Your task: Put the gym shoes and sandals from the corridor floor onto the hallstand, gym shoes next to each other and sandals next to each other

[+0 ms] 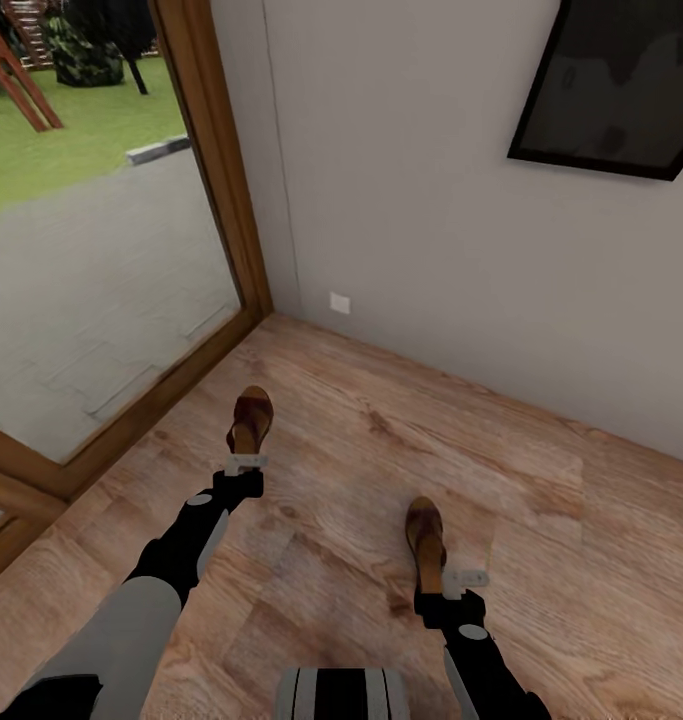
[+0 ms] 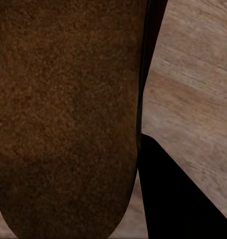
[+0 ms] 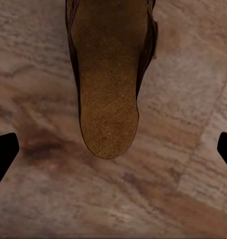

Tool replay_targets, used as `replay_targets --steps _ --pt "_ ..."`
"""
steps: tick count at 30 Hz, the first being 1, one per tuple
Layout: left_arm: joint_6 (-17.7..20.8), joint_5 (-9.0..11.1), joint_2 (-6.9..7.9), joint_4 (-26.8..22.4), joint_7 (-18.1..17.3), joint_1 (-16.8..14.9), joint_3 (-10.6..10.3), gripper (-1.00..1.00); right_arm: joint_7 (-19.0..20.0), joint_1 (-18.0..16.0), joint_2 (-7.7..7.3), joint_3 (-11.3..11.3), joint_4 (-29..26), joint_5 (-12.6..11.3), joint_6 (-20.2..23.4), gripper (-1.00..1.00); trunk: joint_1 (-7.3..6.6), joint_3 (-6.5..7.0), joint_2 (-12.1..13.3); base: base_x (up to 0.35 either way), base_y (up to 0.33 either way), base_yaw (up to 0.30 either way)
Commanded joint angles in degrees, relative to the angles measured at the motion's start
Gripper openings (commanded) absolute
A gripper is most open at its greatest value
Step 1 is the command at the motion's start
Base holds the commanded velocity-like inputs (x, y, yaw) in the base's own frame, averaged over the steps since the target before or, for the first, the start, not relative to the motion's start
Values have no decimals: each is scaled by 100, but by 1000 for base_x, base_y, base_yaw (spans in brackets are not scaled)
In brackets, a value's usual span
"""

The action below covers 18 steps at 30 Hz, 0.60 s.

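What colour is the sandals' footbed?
Tan-brown and suede-like, best seen on the sandal in the right wrist view.

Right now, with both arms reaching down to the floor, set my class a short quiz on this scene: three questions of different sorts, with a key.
1. True or false: both dark brown leather sandals lie on the light brown wood-plank floor.
2. What hangs on the pale wall? A) a dark black-framed picture B) a round mirror C) a clock
3. Fill in: in the right wrist view, the right gripper is ___, with its black fingertips far apart.
Key: 1 false; 2 A; 3 open.
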Motion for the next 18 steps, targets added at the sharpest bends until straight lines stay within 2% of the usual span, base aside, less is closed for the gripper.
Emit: replay_targets --steps 1,5,7,8,9,11,14,18 --pt "36 -66 -9 -16 -62 -2 45 -100 -13 -1 1 4 -10 56 48 100 1 -36 -3 0 0 0" --pt "62 -59 -15 -174 -61 -2 45 -100 -13 -1 1 4 -8 55 48 100 11 -161 -9 0 0 0" --pt "89 -55 -46 -341 -84 -2 44 -100 -13 -1 1 4 -5 55 48 100 16 -224 -11 0 0 0" --pt "119 -56 -107 -557 -145 -2 44 -100 -13 -1 1 4 -3 55 48 100 19 -255 -13 0 0 0" --pt "255 -57 -192 -1028 -247 4 41 -100 -13 -1 1 4 -2 55 48 100 22 -287 -14 0 0 0" --pt "474 -55 -215 -1356 -279 5 -10 -100 -13 -1 1 4 -1 55 48 100 27 -349 -17 0 0 0" --pt "803 -51 -229 -1748 -299 7 -128 -100 -13 -1 1 4 -1 55 48 100 34 -443 -21 0 0 0" --pt "1042 -49 -236 -2053 -306 11 -245 -100 -13 -1 2 4 -1 55 48 100 45 -568 -26 0 0 0"
